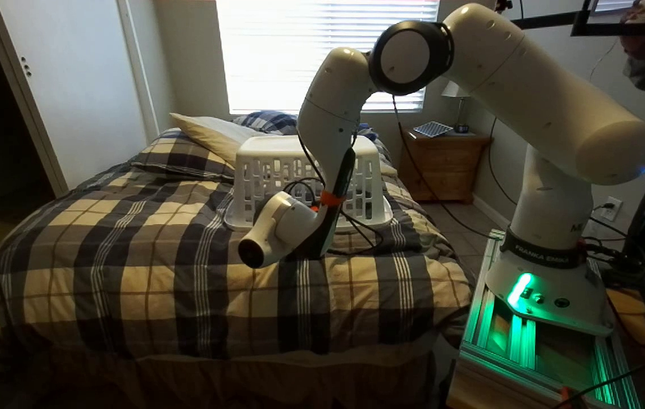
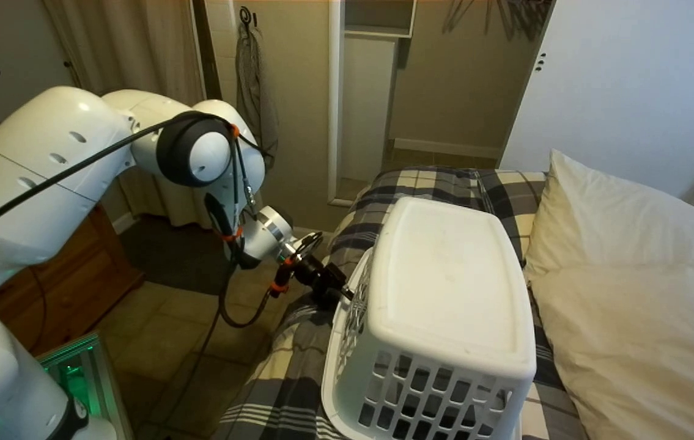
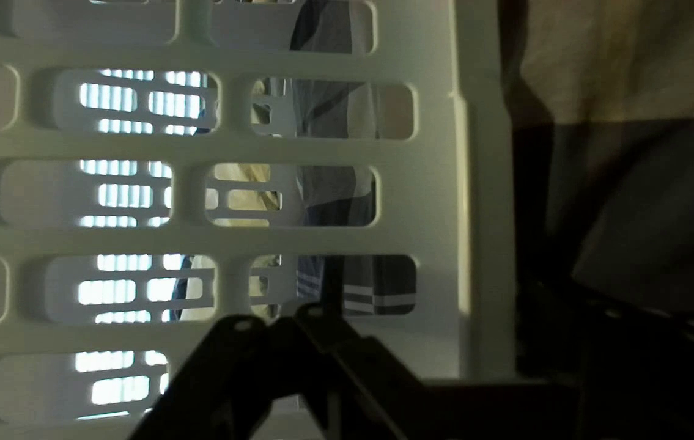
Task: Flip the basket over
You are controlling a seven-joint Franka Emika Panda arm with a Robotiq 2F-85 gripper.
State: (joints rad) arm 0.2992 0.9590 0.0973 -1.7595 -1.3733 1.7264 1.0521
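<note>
The white plastic basket (image 1: 277,146) stands upside down on the bed, with its flat base (image 2: 450,281) up and its rim down on the plaid cover. In the wrist view the basket's slotted wall (image 3: 435,201) fills the left and middle, and its rim runs down the right of centre. My gripper (image 2: 342,291) is low at the basket's near side, close against the slotted wall. In the wrist view the gripper (image 3: 429,305) looks open, one dark finger at a slot near the rim, the other in shadow beyond the rim. In an exterior view the wrist hides the fingers.
The bed (image 1: 146,295) has a plaid cover under the basket. A cream pillow (image 2: 616,275) lies close beside the basket. A cable loop (image 2: 243,321) hangs from the wrist. A wooden nightstand (image 1: 441,165) with a lamp stands beyond the bed.
</note>
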